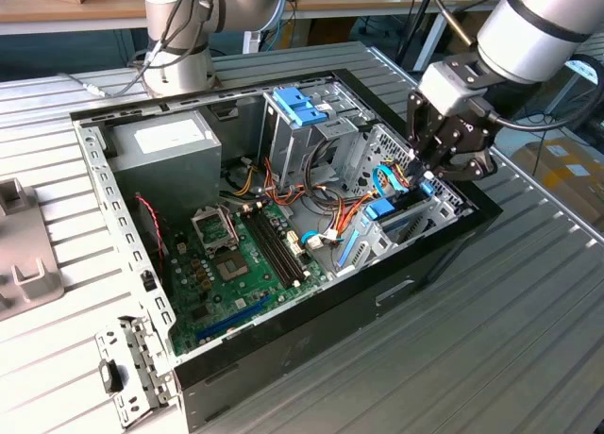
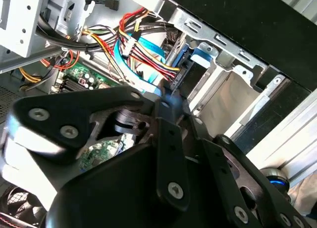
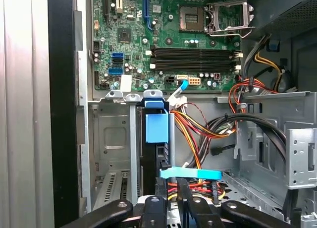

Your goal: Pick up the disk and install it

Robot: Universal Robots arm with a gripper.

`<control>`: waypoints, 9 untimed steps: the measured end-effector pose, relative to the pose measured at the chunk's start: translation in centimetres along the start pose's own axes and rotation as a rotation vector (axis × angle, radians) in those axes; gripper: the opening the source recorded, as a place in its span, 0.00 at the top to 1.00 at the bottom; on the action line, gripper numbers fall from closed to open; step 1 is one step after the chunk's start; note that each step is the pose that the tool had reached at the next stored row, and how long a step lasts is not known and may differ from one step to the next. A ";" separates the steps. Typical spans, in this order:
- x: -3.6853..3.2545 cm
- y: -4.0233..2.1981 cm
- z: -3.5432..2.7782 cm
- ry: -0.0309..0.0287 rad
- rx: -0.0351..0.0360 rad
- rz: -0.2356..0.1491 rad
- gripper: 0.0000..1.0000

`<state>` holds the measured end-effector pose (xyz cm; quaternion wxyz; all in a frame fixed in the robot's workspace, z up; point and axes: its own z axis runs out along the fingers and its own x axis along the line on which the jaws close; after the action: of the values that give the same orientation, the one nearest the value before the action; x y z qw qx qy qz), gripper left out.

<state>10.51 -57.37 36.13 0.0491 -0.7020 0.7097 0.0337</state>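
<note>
Because the disk [image 3: 157, 139] stands on edge in its bay [image 3: 113, 139] just ahead, the end effector [image 3: 171, 186] hovers — fingers nearly pressed together, seemingly pinching its rail.

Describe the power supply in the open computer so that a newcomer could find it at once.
Start with the open computer case lying on the ribbed metal table. In its far corner toward the exterior view's left sits the power supply. It is a plain grey box with a white sticker, unlike the green motherboard beside it.
</note>
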 end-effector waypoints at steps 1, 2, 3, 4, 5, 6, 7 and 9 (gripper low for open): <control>0.00 -0.02 0.00 -0.0003 -0.0003 0.000 0.84; 0.00 -0.18 0.01 -0.0012 -0.0022 0.000 0.84; 0.00 -0.36 0.02 -0.0021 -0.0043 0.001 0.89; 0.00 -0.59 0.03 -0.0028 -0.0063 0.001 0.89; -0.01 -0.77 0.03 -0.0030 -0.0071 0.001 0.89; -0.01 -0.97 0.03 -0.0038 -0.0076 0.001 0.89; -0.01 -1.09 0.02 -0.0048 -0.0078 0.001 0.89; -0.03 -1.46 -0.05 -0.0074 -0.0080 0.001 0.89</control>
<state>11.97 -57.37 36.21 0.0489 -0.7018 0.7096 0.0392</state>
